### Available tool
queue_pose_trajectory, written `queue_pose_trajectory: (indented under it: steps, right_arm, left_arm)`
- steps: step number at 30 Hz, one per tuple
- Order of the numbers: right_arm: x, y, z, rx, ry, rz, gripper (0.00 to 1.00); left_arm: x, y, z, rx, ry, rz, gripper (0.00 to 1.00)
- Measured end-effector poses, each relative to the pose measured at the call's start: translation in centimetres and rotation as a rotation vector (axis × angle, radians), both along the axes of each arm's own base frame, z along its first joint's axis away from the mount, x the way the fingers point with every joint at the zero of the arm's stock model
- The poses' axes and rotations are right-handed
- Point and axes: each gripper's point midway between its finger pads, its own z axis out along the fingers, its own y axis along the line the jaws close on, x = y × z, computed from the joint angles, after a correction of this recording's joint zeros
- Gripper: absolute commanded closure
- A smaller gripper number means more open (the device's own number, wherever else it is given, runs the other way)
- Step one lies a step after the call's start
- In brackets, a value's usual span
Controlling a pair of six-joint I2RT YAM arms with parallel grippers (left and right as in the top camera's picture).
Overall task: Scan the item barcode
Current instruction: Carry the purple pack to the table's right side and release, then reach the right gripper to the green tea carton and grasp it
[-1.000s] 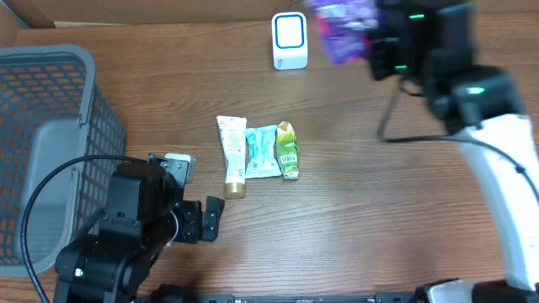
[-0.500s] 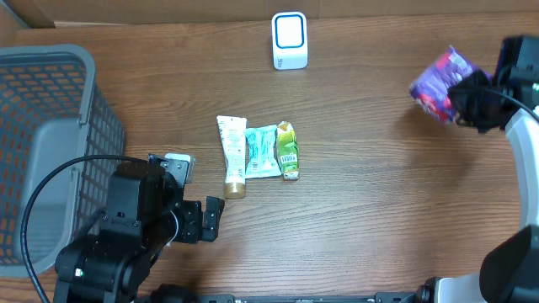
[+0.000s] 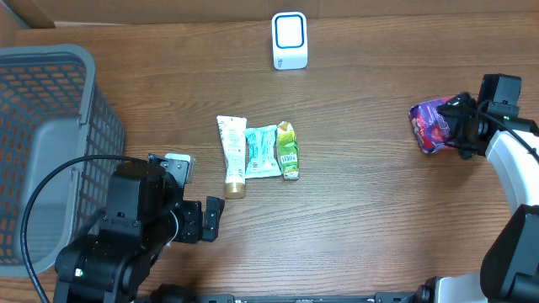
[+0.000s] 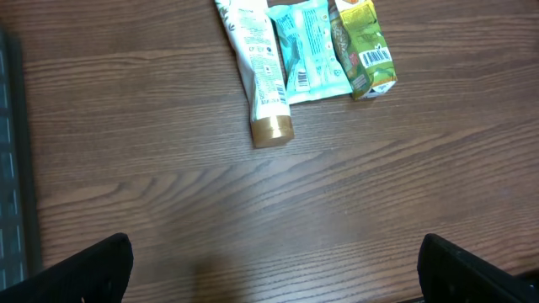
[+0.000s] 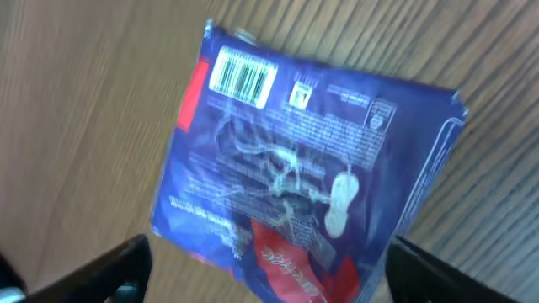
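**Overhead and wrist views: dark wooden table (image 3: pixel 370 219).** Your right gripper (image 5: pixel 269 257) sits near the right edge of the table. Its two fingers are spread wide and nothing is pinched between them. The purple packet (image 3: pixel 431 126), the item just held near the scanner, lies on the wood just in front of those fingers, to their left in the overhead view. Whether a fingertip touches its edge cannot be told from these views.

In the right wrist view the packet shows its printed back. A white barcode (image 5: pixel 242 76) sits near the upper left corner and a red patch shows at the lower edge. That view is slightly blurred, so the small print cannot be read.

The scanner (image 3: pixel 289 39) is a small white box with a blue-rimmed face. It stands at the middle of the far edge of the table, well apart from the packet.

Your left gripper (image 4: pixel 274 268) hangs over the near left part of the table. Its fingers are also spread wide and hold nothing, with bare wood between them.

Ahead of it, in the centre of the table, three items lie side by side:
- a white tube (image 3: pixel 232 156), its gold cap pointing toward the robot;
- a teal packet (image 3: pixel 262 151), touching the tube;
- a green packet (image 3: pixel 288 150) on the right, its own barcode facing up.

A grey mesh basket (image 3: pixel 50 59) stands at the left edge.
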Motion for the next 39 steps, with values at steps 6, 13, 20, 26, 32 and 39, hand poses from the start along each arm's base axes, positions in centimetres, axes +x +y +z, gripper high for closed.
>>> queue_pose_trajectory:
  steps: [6,13,20,26,32,39]
  right_arm:
    - [1.0,2.4,2.5,0.042,-0.029,0.220,0.18]
    - [3.5,9.7,9.6,0.046,-0.209,0.630,0.24]
    - [1.8,23.3,9.4,-0.065,-0.219,1.050,0.25]
    - [1.4,31.2,6.7,-0.136,-0.174,1.245,0.25]
    - [1.2,32.5,0.9,-0.137,-0.056,1.327,0.28]
    - [1.7,33.5,-1.5,-0.123,-0.065,1.401,0.37]
  left_arm:
    - [0.0,0.0,0.0,0.000,0.000,0.000,0.00]
    - [0.0,0.0,0.0,0.000,0.000,0.000,0.00]
    - [0.0,0.0,0.0,0.000,0.000,0.000,0.01]
    - [0.0,0.0,0.0,0.000,0.000,0.000,0.00]
    - [0.0,0.0,0.0,0.000,0.000,0.000,0.01]
    - [0.0,0.0,0.0,0.000,0.000,0.000,0.00]
